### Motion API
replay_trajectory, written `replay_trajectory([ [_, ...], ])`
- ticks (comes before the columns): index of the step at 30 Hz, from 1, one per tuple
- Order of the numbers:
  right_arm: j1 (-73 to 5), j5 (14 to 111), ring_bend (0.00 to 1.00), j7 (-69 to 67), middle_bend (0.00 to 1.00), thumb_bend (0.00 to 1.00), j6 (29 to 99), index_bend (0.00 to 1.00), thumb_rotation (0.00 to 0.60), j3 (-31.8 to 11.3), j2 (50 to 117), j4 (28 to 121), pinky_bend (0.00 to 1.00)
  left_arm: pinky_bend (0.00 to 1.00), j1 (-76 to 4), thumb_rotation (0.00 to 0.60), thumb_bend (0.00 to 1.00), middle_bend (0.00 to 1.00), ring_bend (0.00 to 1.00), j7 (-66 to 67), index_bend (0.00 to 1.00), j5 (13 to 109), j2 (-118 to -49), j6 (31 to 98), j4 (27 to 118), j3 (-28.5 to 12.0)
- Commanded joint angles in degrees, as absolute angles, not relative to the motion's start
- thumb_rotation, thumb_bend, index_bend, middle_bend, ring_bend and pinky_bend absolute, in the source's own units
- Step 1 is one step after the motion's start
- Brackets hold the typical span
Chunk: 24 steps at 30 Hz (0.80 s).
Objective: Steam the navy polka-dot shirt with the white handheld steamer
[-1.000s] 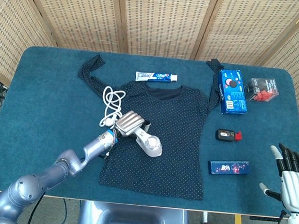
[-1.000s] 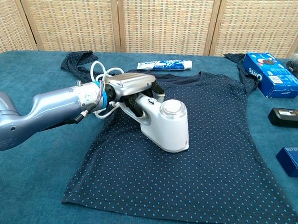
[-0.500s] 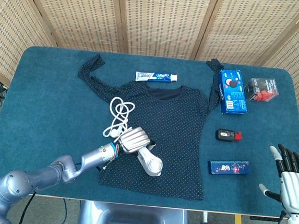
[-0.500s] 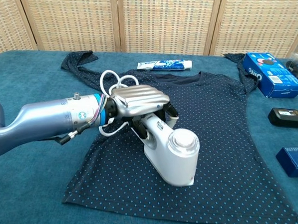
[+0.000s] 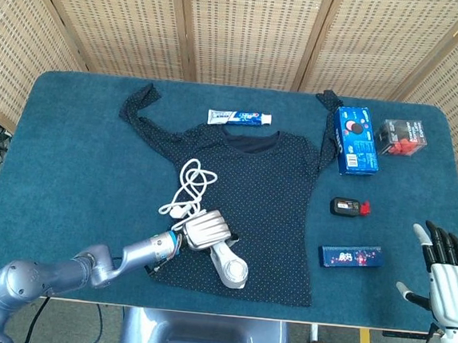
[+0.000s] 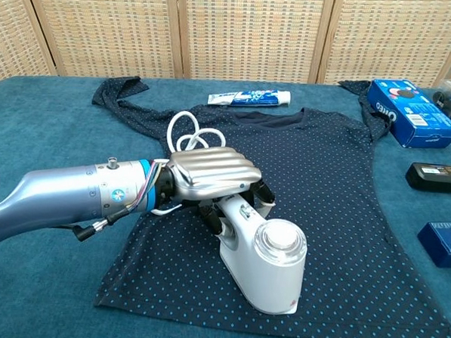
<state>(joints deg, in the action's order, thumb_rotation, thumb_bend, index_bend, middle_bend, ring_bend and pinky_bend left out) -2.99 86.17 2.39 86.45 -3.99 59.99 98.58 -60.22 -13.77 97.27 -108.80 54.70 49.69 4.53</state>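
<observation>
I have the left hand (image 6: 210, 173) wrapped around the handle of the white handheld steamer (image 6: 264, 263), its head resting on the lower middle part of the navy polka-dot shirt (image 5: 271, 199), toward six o'clock from the shirt's middle and close to the hem. The shirt lies flat and face up in the centre of the surface (image 5: 70, 157), sleeves thrown out toward eleven and one o'clock. To do this pass well, I judge I should keep the steamer's face level on the cloth, press lightly and travel slowly along the fabric rather than across it, because the thin knit looks soft and would likely bunch under a hard plastic edge. The white cord (image 5: 189, 186) coils in loose loops on the shirt at about twelve o'clock from my hand; I want it trailing behind so it does not drag the cloth or snag my wrist. The steamer body is smooth, glossy and rounded, with a round cap on top, so I judge my grip should be firm. The surface covering looks like dense teal felt, which should hold the shirt in place. My right hand (image 5: 447, 275) hangs idle and empty, fingers apart, at the surface's four o'clock corner.
</observation>
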Motion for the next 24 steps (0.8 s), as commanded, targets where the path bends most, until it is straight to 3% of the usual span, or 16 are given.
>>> replay_trajectory([
  [1, -3.0, 86.2, 0.00, 2.3, 0.00, 0.00, 86.5, 0.00, 0.600, -4.0, 59.9, 98.6, 0.00, 0.79, -60.2, 0.600, 0.56, 0.84, 0.73, -13.2, 1.00, 96.7, -108.7, 54.0, 48.5, 4.1],
  [14, -2.9, 86.2, 0.00, 1.9, 0.00, 0.00, 86.6, 0.00, 0.600, -4.0, 59.7, 98.6, 0.00, 0.79, -58.3, 0.600, 0.56, 0.84, 0.73, -11.9, 1.00, 94.2, -105.6, 53.6, 43.0, 2.8],
  [24, -2.7, 86.6, 0.00, 2.8, 0.00, 0.00, 86.9, 0.00, 0.600, -3.9, 59.9, 98.9, 0.00, 0.79, -56.7, 0.600, 0.56, 0.84, 0.73, -13.6, 1.00, 90.2, -108.5, 50.2, 31.6, 0.7],
])
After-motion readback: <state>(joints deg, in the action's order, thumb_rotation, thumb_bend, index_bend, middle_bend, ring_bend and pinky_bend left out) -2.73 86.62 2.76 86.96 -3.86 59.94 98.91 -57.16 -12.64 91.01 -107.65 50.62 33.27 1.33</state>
